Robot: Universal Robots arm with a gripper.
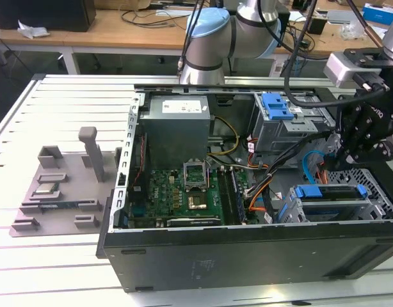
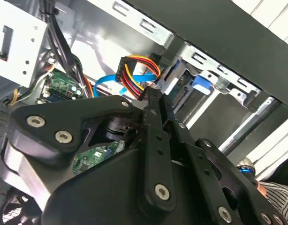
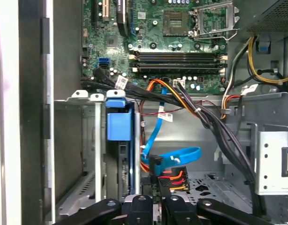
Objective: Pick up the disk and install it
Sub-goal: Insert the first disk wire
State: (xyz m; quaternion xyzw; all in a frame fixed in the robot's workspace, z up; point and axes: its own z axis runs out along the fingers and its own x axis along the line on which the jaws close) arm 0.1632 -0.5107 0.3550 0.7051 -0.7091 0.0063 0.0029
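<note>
The tool (image 1: 366,137) hangs over the drive end of the open computer case (image 1: 248,249), at the exterior view's right, and it is nearly closed, most likely on something, but on what I cannot tell: in both wrist views its black linkage runs together toward the cables and the tips are lost among them.

The case lies on its side on the slatted white counter (image 1: 62,109), motherboard (image 3: 172,37) facing up, the grey power supply (image 1: 177,131) toward the far end. A grey fixture tray (image 1: 62,192) sits on the counter at the exterior view's left, right beside the case.

The disk (image 3: 119,154) appears to stand on edge in the metal drive cage (image 3: 83,154), its blue rail and tab (image 3: 119,124) showing at the cage mouth. In the exterior view the same blue rail lies across the cage, just below the tool.

Just beside the cage a bundle of orange, red and yellow power leads (image 3: 174,177) and a blue data cable (image 3: 174,157) loop through the space the tool occupies.

The likely trouble is these cables. The tool sits so near them that a sideways move could snag a lead, drag a connector or pinch the blue cable against the cage wall.

How deep the disk sits, and whether it is latched or cabled, is hidden by the cage and the linkage.
</note>
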